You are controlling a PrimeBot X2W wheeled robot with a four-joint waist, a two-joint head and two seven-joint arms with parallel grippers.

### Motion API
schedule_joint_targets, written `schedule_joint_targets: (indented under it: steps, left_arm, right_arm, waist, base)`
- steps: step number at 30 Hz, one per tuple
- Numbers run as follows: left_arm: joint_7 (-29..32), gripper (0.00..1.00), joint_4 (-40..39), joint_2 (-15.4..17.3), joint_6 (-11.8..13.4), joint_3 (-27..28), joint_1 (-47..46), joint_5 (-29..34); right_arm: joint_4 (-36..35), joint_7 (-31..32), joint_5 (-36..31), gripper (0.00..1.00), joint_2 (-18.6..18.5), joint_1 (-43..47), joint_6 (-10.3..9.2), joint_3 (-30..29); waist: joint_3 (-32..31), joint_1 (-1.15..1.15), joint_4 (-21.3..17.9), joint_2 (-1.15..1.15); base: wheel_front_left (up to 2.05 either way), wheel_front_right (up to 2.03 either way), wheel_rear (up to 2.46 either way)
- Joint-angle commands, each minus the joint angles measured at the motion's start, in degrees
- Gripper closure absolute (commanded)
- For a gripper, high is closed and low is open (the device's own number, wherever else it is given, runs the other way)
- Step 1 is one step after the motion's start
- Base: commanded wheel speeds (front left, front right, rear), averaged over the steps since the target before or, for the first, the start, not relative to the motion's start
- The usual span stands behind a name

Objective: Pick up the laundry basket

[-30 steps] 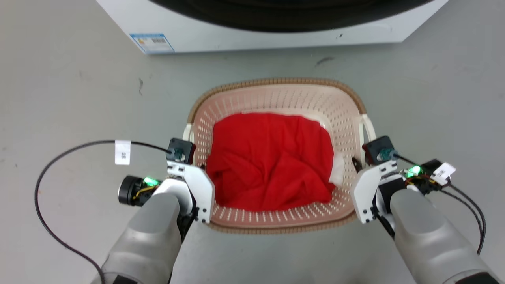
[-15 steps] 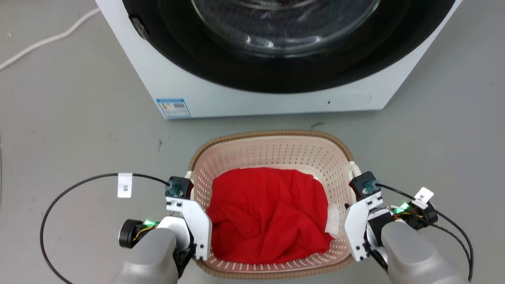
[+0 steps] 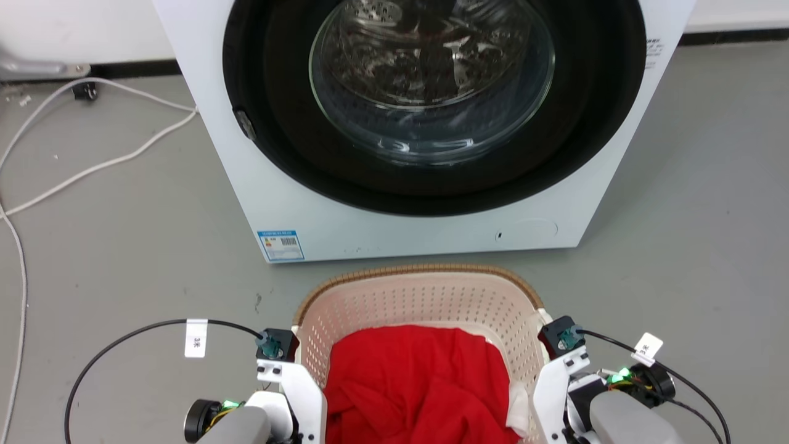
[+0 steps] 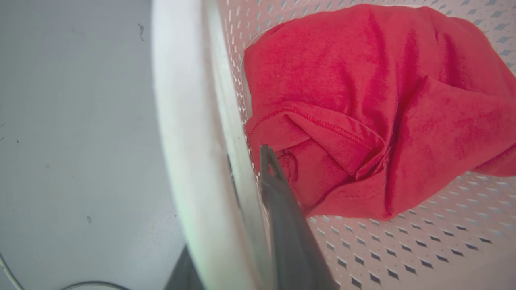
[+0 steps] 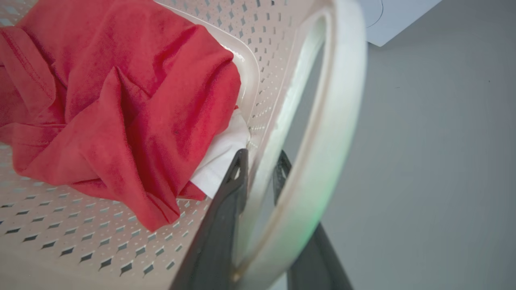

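Plainly the left fingers [image 4: 282, 217] are clenched on the basket's [image 3: 419, 296] left wall, one inside against the perforations, the other outside and mostly hidden under the white handle [image 4: 181, 121]. The basket sits low in the head view, just in front of the washer [image 3: 382, 234], with a red cloth [image 3: 425, 382] heaped in it. On its right side the right fingers [image 5: 225, 209] pinch the wall likewise, one inside beside the cloth, one within the handle loop. Both grips look set, so the lift seems the step in hand; whether the base is off the floor [image 3: 123, 216] I cannot tell. Next, both arms should rise evenly, basket level, clamps firm.
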Motion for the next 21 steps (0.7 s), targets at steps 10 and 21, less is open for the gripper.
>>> schedule_joint_targets:
  steps: [10,21]
  left_arm:
    - [1.7,1.0,-0.4,0.3,-0.7,-3.5,2.3,-3.9]
    - [1.5,1.0,-0.2,0.9,-0.7,-6.3,2.7,-6.2]
  right_arm:
    - [0.5,3.0,3.9,1.0,0.5,2.6,0.28,3.8]
    - [0.8,2.9,7.1,1.0,0.5,3.2,0.28,6.0]
  waist:
    - [-4.6,0.01,0.1,0.0]
    - [-5.6,0.01,-0.2,0.0]
  base:
    - [0.0,0.0,0.0]
    - [0.0,0.0,0.0]
